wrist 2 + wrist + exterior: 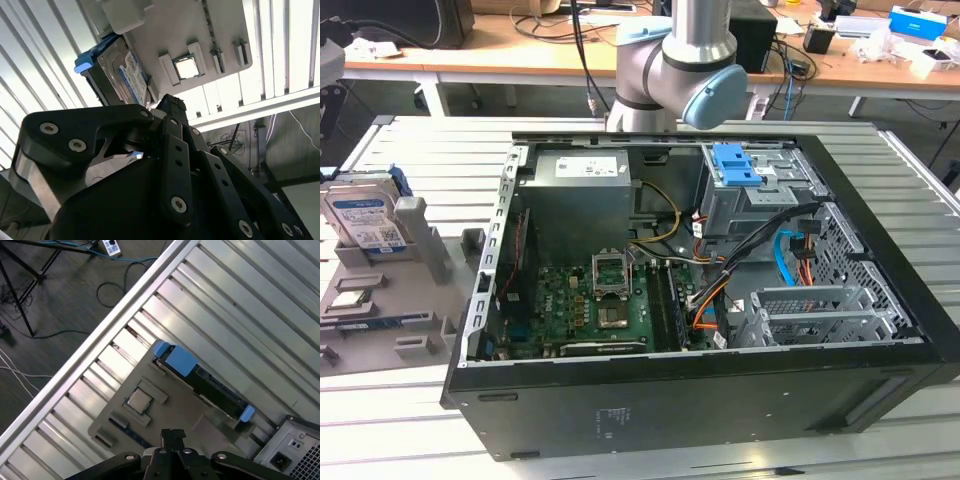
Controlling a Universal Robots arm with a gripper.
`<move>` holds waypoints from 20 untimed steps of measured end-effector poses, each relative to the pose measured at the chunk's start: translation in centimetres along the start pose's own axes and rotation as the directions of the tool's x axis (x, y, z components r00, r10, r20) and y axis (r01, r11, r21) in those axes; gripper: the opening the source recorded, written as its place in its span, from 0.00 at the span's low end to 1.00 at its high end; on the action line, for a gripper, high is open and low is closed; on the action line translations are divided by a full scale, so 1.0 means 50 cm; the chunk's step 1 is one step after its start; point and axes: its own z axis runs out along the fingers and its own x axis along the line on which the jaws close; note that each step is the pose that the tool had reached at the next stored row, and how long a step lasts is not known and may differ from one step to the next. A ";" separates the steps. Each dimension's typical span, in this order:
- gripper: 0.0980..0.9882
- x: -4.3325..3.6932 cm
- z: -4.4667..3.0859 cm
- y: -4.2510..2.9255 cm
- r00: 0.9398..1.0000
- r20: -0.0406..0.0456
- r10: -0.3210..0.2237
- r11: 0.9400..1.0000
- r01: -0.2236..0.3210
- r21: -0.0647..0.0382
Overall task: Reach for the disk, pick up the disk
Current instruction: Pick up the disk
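Observation:
The disk (365,215) is a silver-grey drive with a white-and-blue label and blue rails. It stands on edge in a grey holder (415,300) at the exterior view's left. In the first wrist view the disk (200,382) appears edge-on, with a blue rail end at each side. My gripper (173,434) hangs above the holder, apart from the disk, its black fingertips pressed together with nothing between them. In the second wrist view the gripper (172,102) points toward the labelled face of the disk (122,72).
A small square chip (140,400) lies in the holder beside the disk. An open computer case (700,270) with a blue caddy (735,165) fills the middle of the slatted metal table (420,150). Past the table's edge (100,335) lies floor with cables.

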 end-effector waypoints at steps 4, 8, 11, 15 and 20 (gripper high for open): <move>0.01 0.000 0.000 0.000 0.997 -0.003 -0.075 0.997 0.075 0.000; 0.01 0.000 0.000 0.000 0.992 -0.005 -0.123 0.992 0.123 0.000; 0.01 0.000 0.000 0.000 0.987 -0.006 -0.160 0.987 0.160 0.000; 0.01 0.000 0.000 0.000 0.976 -0.008 -0.216 0.976 0.216 -0.001; 0.01 0.000 0.000 0.000 0.952 -0.012 -0.306 0.952 0.306 -0.002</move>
